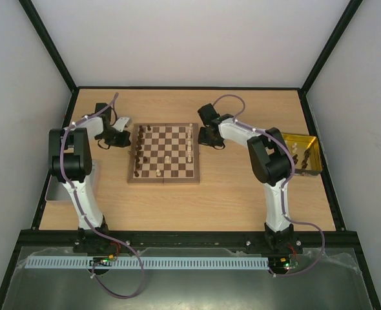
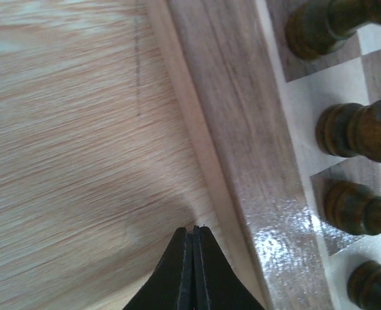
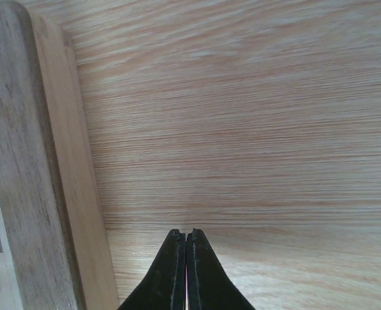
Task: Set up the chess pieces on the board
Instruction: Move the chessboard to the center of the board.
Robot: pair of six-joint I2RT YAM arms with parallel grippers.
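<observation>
The board [image 1: 164, 154] is laid at the middle of the table [image 1: 242, 194]. The left gripper [image 2: 194, 227] is seen pressed together and empty, just off the board's rim at its 10 o'clock. The right gripper [image 3: 185, 231] is likewise closed on nothing, just off the rim at 2 o'clock. Dark chess pieces [image 1: 139, 152] are lined along the 9 o'clock edge and pale chess pieces [image 1: 190, 143] along the 3 o'clock edge.

A wooden table [image 1: 229, 200] bears a yellow tray [image 1: 311, 147] at right, a grey tray [image 1: 55, 192] at left.
</observation>
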